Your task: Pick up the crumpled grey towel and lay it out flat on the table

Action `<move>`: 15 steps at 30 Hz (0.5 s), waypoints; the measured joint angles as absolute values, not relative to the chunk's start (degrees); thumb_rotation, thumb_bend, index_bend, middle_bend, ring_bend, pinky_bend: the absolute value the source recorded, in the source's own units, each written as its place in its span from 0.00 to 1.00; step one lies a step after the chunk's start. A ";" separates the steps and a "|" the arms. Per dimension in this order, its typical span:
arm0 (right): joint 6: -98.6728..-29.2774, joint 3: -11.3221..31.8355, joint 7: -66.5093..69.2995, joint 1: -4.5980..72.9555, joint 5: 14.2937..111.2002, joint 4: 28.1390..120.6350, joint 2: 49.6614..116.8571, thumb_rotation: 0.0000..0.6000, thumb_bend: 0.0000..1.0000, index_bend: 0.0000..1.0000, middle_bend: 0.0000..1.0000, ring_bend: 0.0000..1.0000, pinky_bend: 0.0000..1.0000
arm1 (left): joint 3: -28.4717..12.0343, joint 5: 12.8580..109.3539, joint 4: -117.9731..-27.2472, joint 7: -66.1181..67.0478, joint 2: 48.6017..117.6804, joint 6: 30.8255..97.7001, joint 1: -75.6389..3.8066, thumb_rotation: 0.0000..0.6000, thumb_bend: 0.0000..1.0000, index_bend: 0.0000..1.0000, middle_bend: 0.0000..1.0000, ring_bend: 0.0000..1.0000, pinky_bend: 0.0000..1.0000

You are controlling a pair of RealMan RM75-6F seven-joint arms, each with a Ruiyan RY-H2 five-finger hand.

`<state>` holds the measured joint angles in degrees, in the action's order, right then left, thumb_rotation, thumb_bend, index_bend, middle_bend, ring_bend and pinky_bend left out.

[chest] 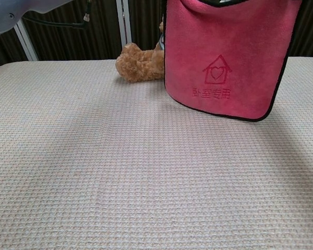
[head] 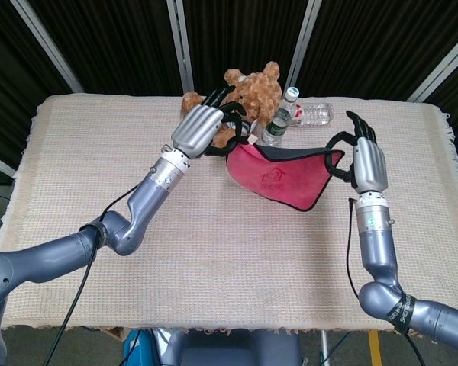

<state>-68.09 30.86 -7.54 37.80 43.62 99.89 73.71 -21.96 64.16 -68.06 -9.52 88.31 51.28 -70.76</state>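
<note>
Behind towel [head: 284, 179], teddy bear [head: 248, 90], bottles [head: 298, 116]

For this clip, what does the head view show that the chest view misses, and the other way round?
Only the head view shows both robot hands: the left robot hand and right robot hand each holding an upper corner of the towel, plus the two plastic bottles behind it. Only the chest view shows the towel's front squarely, with its printed house-and-heart logo and lower edge hanging above the table. Both show the towel, which is pink with a dark border rather than grey, the teddy bear and the woven table cover.
</note>
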 measured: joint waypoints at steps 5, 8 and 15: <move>-67.66 31.65 -10.02 40.42 41.75 97.23 74.44 1.00 0.52 0.67 0.10 0.00 0.00 | -21.87 64.36 -66.51 -9.78 89.51 51.71 -70.41 1.00 0.51 0.63 0.29 0.00 0.03; -67.25 32.26 -11.18 41.91 40.50 95.54 74.87 1.00 0.52 0.67 0.10 0.00 0.00 | -22.08 64.46 -65.30 -9.96 90.04 51.96 -70.37 1.00 0.51 0.63 0.29 0.00 0.03; -66.27 33.39 -12.90 44.96 38.87 91.91 75.91 1.00 0.52 0.67 0.11 0.00 0.00 | -23.51 64.06 -60.22 -10.52 91.80 51.52 -71.50 1.00 0.51 0.63 0.30 0.00 0.03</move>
